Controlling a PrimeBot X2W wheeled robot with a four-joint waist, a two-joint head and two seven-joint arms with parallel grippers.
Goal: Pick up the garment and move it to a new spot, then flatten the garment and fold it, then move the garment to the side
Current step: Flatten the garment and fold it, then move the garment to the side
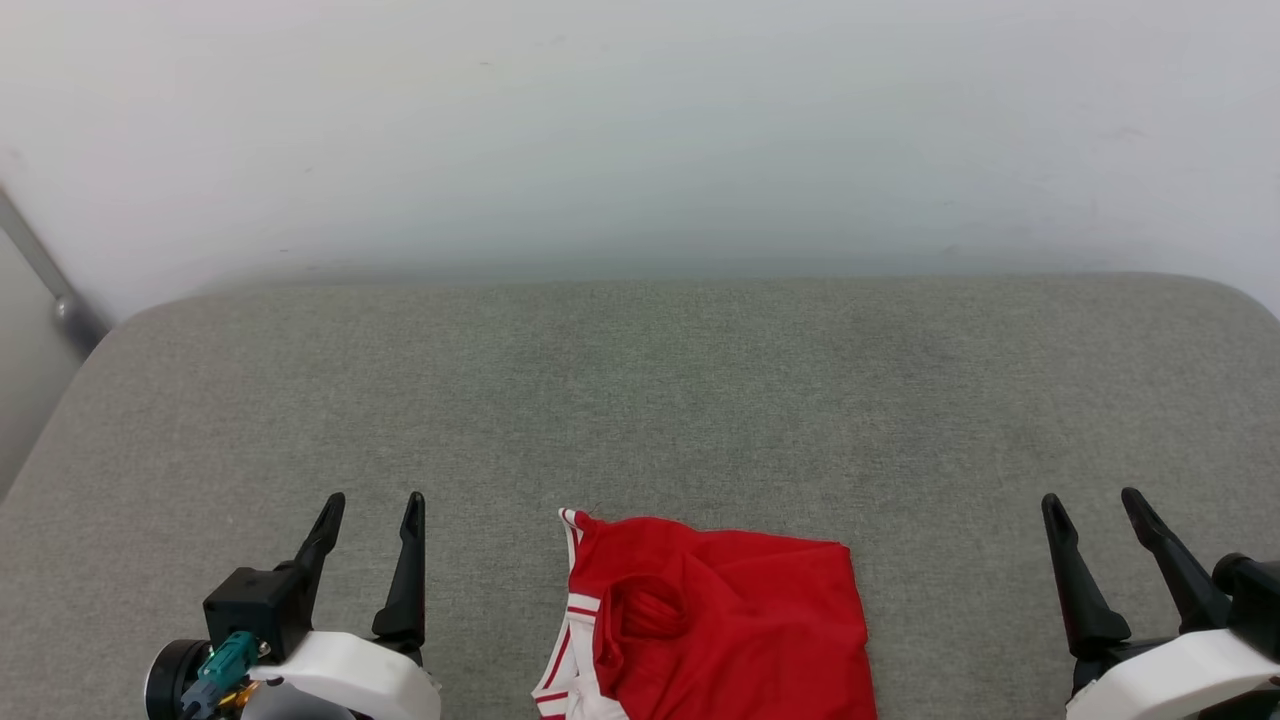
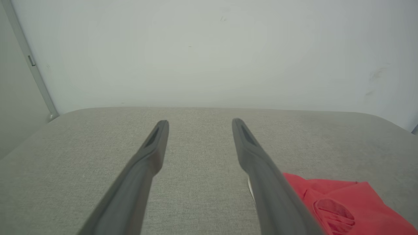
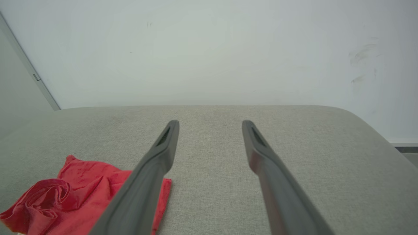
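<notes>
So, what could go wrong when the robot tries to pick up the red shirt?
1. The garment lies bunched, with folds near its white trim, so the open left hand or right hand may pinch several layers and lift it twisted.
2. Its near part runs out of the head view's bottom edge, so a grasp point there would be a guess.
</notes>
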